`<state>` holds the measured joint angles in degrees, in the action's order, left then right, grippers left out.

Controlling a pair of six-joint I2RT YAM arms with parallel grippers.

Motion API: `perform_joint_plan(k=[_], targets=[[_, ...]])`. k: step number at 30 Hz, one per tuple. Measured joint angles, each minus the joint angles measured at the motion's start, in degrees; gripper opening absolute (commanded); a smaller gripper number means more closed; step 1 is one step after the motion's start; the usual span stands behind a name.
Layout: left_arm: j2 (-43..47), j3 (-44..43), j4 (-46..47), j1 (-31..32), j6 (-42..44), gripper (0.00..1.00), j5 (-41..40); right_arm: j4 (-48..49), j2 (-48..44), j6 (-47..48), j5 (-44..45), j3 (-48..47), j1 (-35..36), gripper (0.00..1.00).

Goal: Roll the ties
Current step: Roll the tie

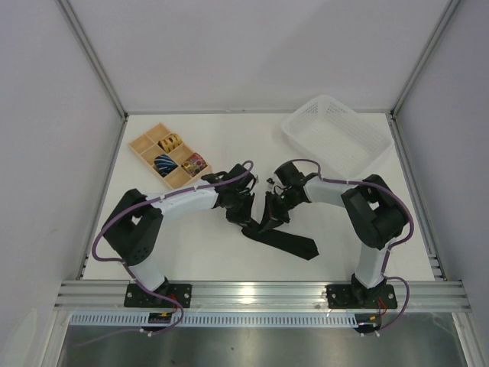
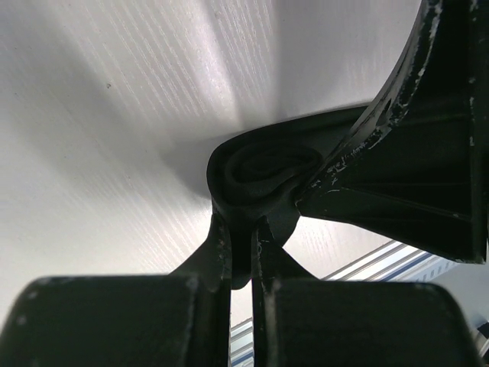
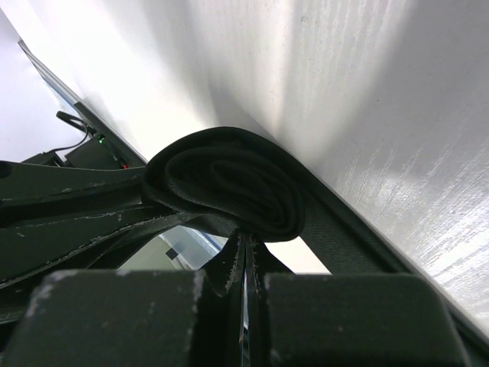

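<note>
A wooden tray (image 1: 144, 145) sits at the back left of the table (image 1: 229, 138). Three of its compartments hold one roll of patterned fabric each. The yellow roll (image 1: 170, 142) is toward the back, the blue striped roll (image 1: 165, 164) is nearer, and the red-and-gold roll (image 1: 194, 162) is to the right of the blue one.

Right of the tray, near the table's middle, the left gripper (image 2: 241, 238) has its fingers pressed together on a fold at the edge of the tie (image 2: 260, 172). The tie is black, and its rolled part forms a small coil between the two grippers. Whether the coil touches the table cannot be told. The unrolled length lies flat on the table and runs from the coil toward the near right.

The right gripper (image 3: 246, 246) meets the coil from the other side. Its fingers are closed tight and nip the fabric at the coil's rim, close to the left gripper's fingers.

At the back right, right beside the right arm, a white mesh basket (image 1: 306, 136) stands askew to the table edge.
</note>
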<state>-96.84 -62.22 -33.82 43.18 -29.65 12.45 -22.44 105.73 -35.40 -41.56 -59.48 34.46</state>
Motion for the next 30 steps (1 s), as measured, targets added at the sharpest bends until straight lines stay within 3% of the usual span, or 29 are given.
perform_joint_plan(k=[18,30], targets=[[-0.11,-4.81,-4.26,1.14,-0.24,0.00,-2.78,-1.29,3.41,0.20,0.26,-4.26,0.15,0.00],[-5.60,-10.78,-7.39,3.37,0.15,0.00,-3.85,-2.01,6.34,-0.42,-3.23,-4.94,-2.10,0.00]])
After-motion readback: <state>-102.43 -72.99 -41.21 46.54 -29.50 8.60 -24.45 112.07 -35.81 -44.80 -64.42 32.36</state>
